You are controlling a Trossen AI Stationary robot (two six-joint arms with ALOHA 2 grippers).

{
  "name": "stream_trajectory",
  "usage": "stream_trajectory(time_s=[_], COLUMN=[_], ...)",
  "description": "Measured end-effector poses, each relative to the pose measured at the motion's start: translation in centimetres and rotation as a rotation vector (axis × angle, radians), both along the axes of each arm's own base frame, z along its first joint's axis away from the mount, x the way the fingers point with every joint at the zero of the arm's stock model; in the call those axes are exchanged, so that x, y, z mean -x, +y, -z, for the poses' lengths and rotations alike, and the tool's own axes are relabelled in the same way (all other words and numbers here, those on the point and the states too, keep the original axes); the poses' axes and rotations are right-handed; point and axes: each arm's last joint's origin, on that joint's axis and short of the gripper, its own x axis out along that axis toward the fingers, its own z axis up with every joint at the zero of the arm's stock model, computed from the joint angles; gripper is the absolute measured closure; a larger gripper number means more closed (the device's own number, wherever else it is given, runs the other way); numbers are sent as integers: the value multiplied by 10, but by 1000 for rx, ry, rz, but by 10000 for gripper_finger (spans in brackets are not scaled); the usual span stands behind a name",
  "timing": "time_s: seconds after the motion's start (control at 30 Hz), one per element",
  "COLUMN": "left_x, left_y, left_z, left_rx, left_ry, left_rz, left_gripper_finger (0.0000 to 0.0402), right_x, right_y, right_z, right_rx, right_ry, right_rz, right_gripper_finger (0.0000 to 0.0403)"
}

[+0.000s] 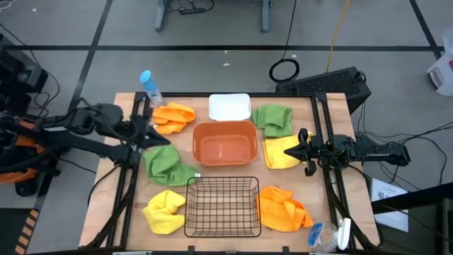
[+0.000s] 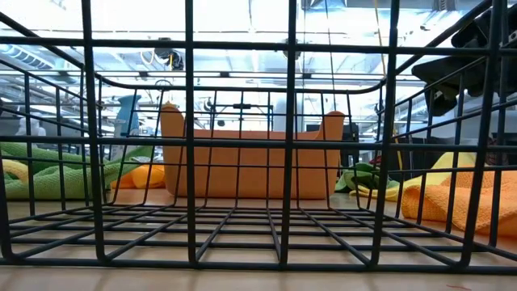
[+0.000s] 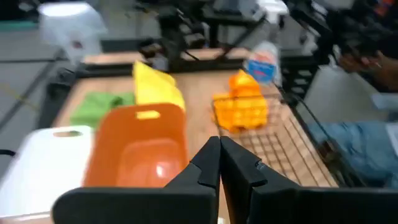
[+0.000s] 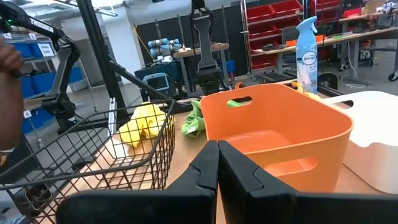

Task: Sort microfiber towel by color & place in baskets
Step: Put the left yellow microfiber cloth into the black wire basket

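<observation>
Six towels ring three empty baskets as both arms hover with fingers pressed together, holding nothing: the left gripper (image 1: 157, 134) above a green towel (image 1: 167, 164) beside the orange towel (image 1: 173, 117), the right gripper (image 1: 296, 150) over a yellow towel (image 1: 282, 153). The orange tub (image 1: 225, 142), white bin (image 1: 229, 107) and black wire basket (image 1: 221, 205) sit in a tight central line, so a trailing cloth could likely snag the mesh or drape over a neighbouring rim. The second yellow towel (image 1: 164, 210) and second orange towel (image 1: 282, 207) lie close to the table's near edge, where a careless drag might pull them off. A spray bottle (image 1: 149, 87) crowds the far-left corner; the second green towel (image 1: 274, 120) has little free room around it.
</observation>
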Motion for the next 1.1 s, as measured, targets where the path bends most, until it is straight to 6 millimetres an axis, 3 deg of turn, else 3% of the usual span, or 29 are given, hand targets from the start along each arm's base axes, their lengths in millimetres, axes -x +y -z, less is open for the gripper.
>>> stream_trajectory(time_s=[0.4,0.5,0.73,1.1], left_x=[-31,-35,-36,-36], left_y=[-1,-1,0,1], left_z=[35,40,42,42], left_rx=[2,-1,12,44], left_ry=[194,215,222,220], left_rz=[-79,-79,-149,-217], left_gripper_finger=[369,368,368,368], right_x=[-1,1,14,21], right_y=[0,0,-2,-3], right_z=[1,-8,-54,-151], right_rx=[-71,-124,-151,-112], right_ry=[38,77,173,72], right_rz=[-1,4,68,81], right_gripper_finger=[403,403,403,403])
